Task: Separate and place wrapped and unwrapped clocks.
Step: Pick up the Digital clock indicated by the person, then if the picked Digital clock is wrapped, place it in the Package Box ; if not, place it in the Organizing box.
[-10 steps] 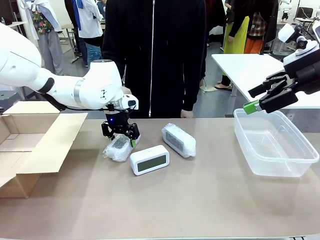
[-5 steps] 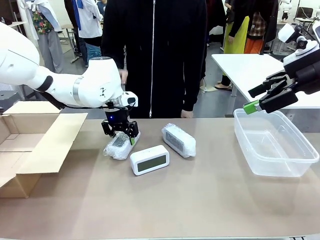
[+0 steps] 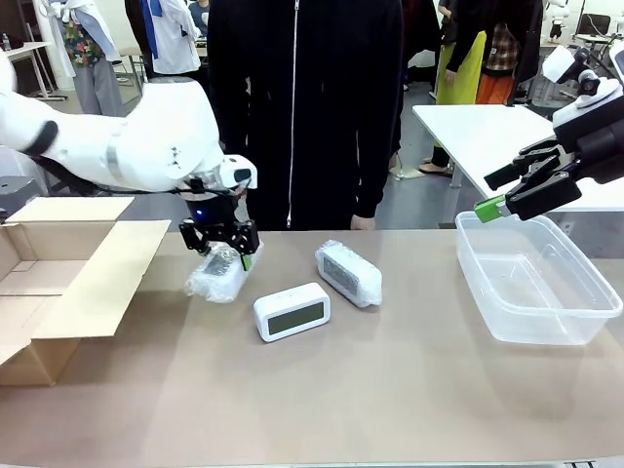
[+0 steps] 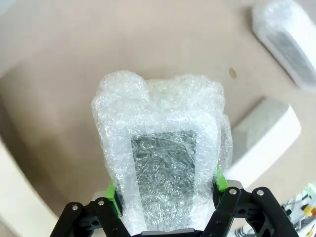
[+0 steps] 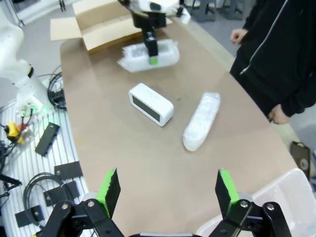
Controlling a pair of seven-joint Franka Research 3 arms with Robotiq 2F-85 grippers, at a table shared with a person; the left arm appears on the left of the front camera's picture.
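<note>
Left of centre in the front view, the left claw [image 3: 222,255] pinches a bubble-wrapped clock [image 3: 214,278] by its sides, near the cardboard box [image 3: 68,263]. The bare clock [image 3: 292,311] and the other wrapped clock [image 3: 348,273] lie mid-worktop [image 3: 390,390]. At upper right, the right claw [image 3: 495,192] hangs spread above the corner of the clear tub [image 3: 546,336].

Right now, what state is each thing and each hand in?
held wrapped clock: gripped across its sides, apparently off the table
left hand: shut on held wrapped clock
second wrapped clock: lying on the table, untouched
bare clock: on the table, unwrapped, display dark
cardboard box: open, flaps spread
plastic tub: lidless, looks empty
right hand: open, empty
</note>
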